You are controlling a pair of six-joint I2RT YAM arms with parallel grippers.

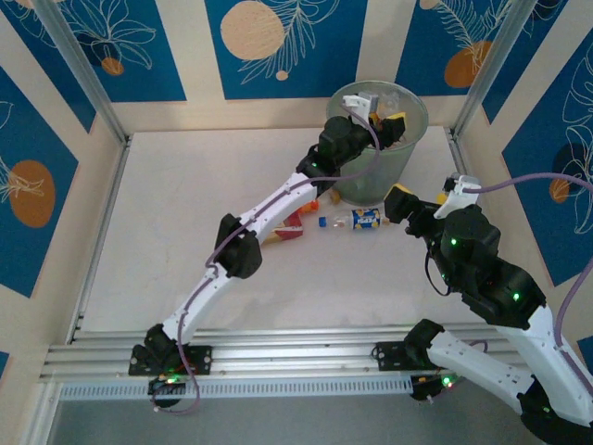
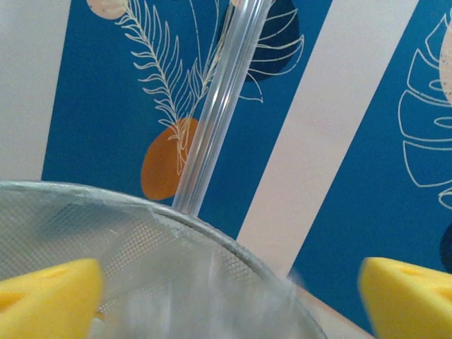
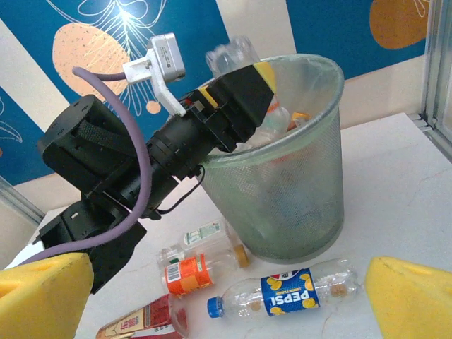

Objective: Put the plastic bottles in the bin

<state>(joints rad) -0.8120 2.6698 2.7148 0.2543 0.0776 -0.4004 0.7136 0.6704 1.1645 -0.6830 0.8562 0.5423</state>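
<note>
Your left gripper (image 2: 229, 295) is hanging open over the bin (image 1: 410, 156), its jaws spread wide. Your right gripper (image 3: 229, 300) is hovering open above the desk (image 1: 185, 204), where several bottles (image 3: 289, 293) are lying just beside the bin's base.

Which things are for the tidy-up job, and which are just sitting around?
For the job:
- bin
- blue-label bottle
- orange-label bottle
- red-label bottle

Just there:
- leafy wall
- purple cable
- table

A white table (image 1: 167, 204) sits within blue leaf-patterned walls (image 1: 120, 46) and metal posts (image 1: 82, 69).
</note>
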